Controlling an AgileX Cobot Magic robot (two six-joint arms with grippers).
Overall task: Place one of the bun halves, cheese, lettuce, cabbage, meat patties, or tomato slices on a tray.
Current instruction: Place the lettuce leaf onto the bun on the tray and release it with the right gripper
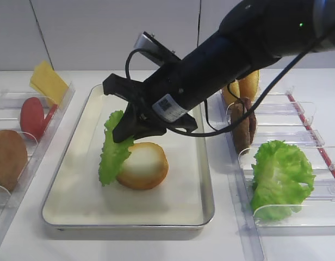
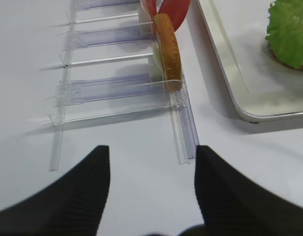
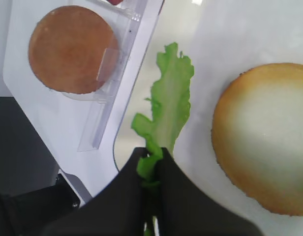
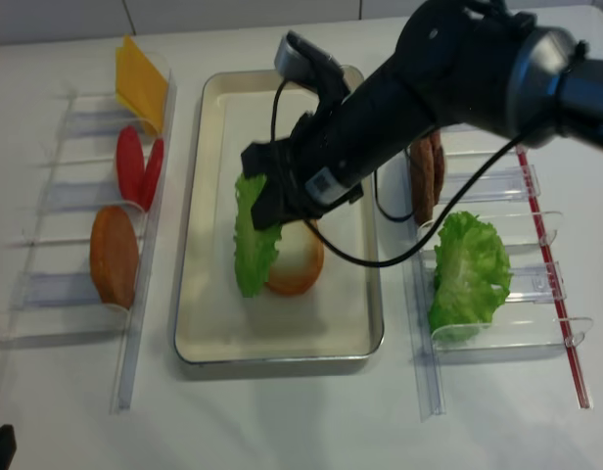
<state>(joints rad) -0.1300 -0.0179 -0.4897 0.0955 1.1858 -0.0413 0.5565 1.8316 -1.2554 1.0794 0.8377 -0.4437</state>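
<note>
My right gripper is shut on the top edge of a frilly green lettuce leaf. The leaf hangs upright over the silver tray, just left of a bun half that lies pale face up on the lining. Whether the leaf's lower edge rests on the lining I cannot tell. My left gripper is open over bare white table, near the end of the left rack, with nothing between its fingers.
The left clear rack holds cheese, tomato slices and a bun half. The right rack holds bun halves, meat patties and a bulky cabbage leaf. The right arm spans the tray's back right.
</note>
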